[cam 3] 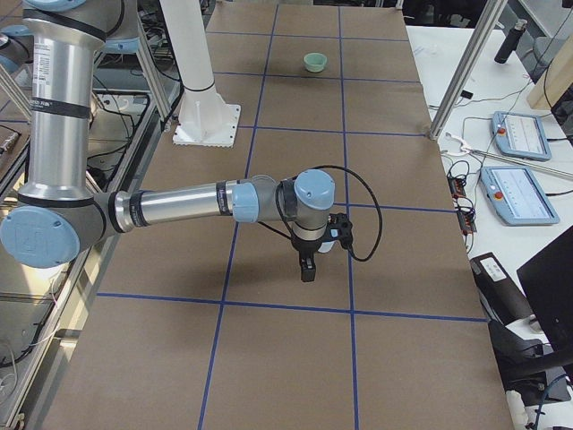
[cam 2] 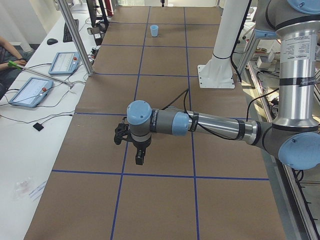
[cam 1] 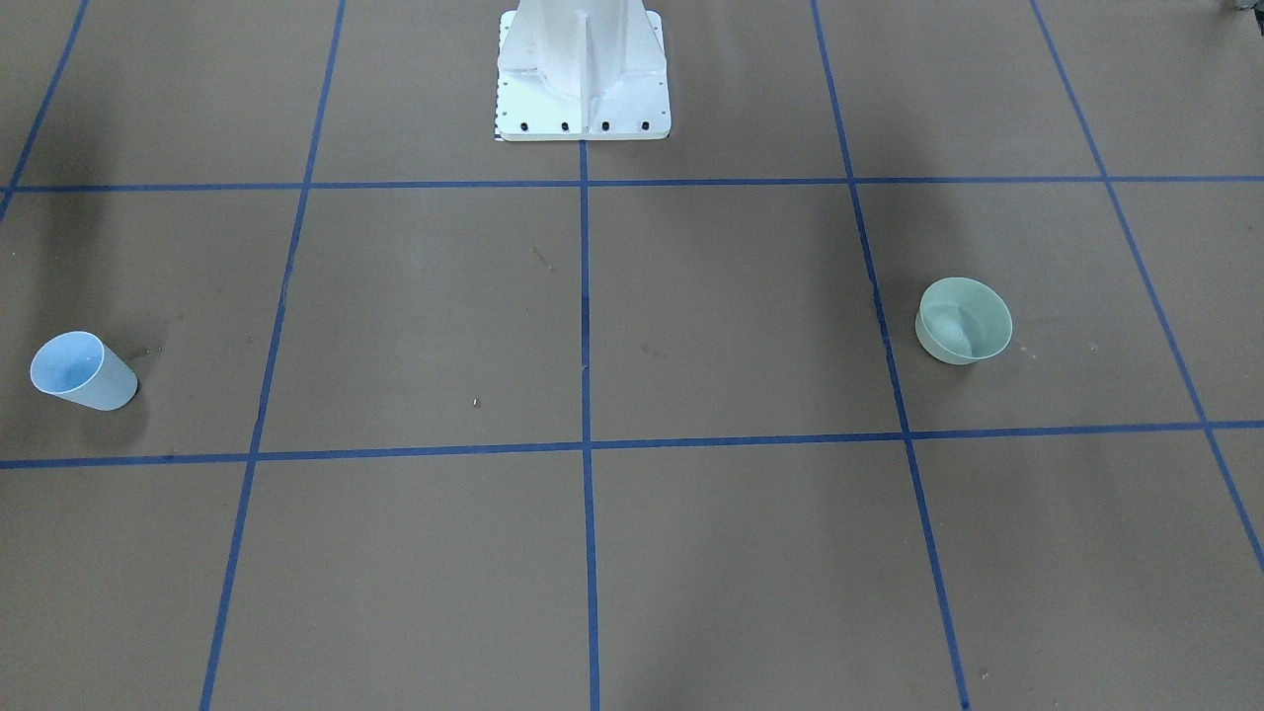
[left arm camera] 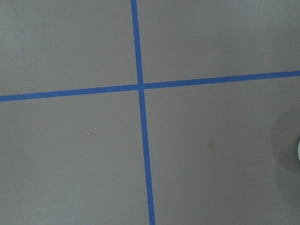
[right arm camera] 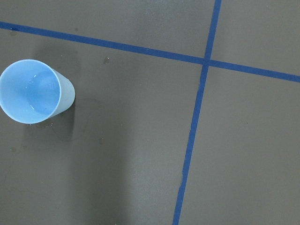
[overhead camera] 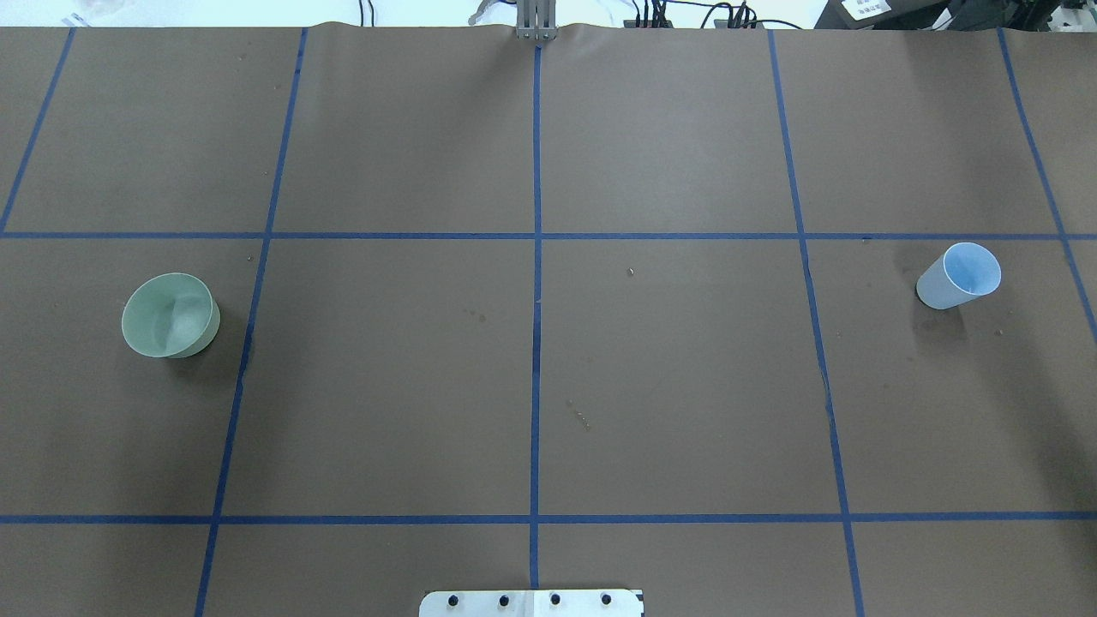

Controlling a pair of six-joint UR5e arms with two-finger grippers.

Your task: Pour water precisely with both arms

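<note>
A light blue cup [overhead camera: 960, 276] stands upright on the brown table on my right side, also in the front-facing view [cam 1: 81, 370] and the right wrist view [right arm camera: 35, 91]. Faint glints inside it suggest water. A pale green bowl [overhead camera: 170, 314] stands on my left side [cam 1: 964, 320]. My left arm [cam 2: 210, 126] reaches out high over the table, its gripper [cam 2: 138, 157] pointing down. My right arm [cam 3: 197, 202] does the same, its gripper [cam 3: 307, 269] hanging beside the cup. I cannot tell whether either gripper is open or shut.
Blue tape lines [overhead camera: 536, 257] divide the table into squares. The white pedestal [cam 1: 583, 74] stands at the robot's side of the table. Tablets and cables [cam 2: 30, 90] lie on a white bench beside the table, where a person's arm [cam 2: 7, 52] rests.
</note>
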